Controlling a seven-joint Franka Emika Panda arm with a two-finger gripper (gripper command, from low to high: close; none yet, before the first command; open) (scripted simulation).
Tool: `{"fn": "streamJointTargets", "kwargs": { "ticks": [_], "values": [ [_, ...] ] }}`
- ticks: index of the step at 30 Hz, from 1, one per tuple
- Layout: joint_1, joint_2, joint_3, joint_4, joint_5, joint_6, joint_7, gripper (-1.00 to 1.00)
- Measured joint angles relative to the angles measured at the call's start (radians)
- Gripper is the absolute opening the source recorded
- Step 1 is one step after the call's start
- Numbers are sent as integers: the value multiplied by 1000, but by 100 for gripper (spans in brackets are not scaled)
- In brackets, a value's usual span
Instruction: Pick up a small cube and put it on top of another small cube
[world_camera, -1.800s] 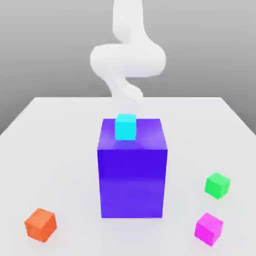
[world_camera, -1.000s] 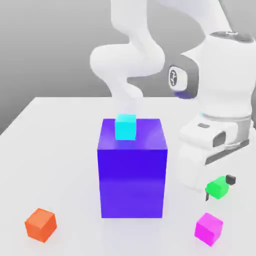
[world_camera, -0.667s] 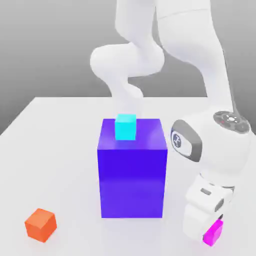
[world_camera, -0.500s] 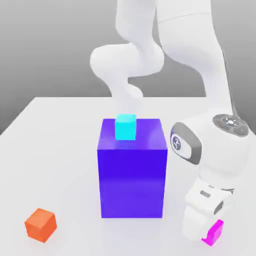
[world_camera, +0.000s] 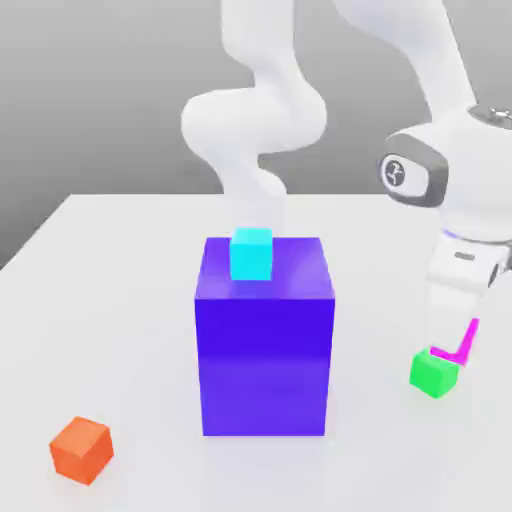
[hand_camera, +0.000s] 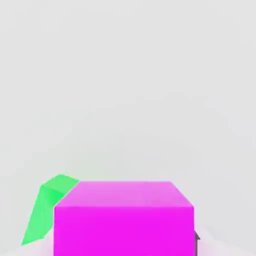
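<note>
Jaws clamp magenta cube (world_camera: 459, 343) just above green cube (world_camera: 434, 374)

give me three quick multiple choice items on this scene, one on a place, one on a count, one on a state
1. Where is the cyan cube?
A. on the blue block
B. on the table beside the orange cube
C. on the green cube

2. How many small cubes are in the exterior view?
A. two
B. three
C. four

3. What state is the pink cube in?
A. lying on the table
B. held in the gripper above the table
C. resting on the blue block

Answers:
1. A, it sits on the top face of the blue block.
2. C, cyan, orange, green and pink.
3. B, the gripper is shut on it, and it hangs next to and just above the green cube, clear of the table.
</note>
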Motion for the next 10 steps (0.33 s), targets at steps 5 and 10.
{"fn": "streamJointTargets", "kwargs": {
  "ticks": [5, 10],
  "values": [
    [2, 126, -20, -17, -113, 137, 84, -100],
    [20, 189, -50, -13, -176, 194, 129, 100]
  ]
}}
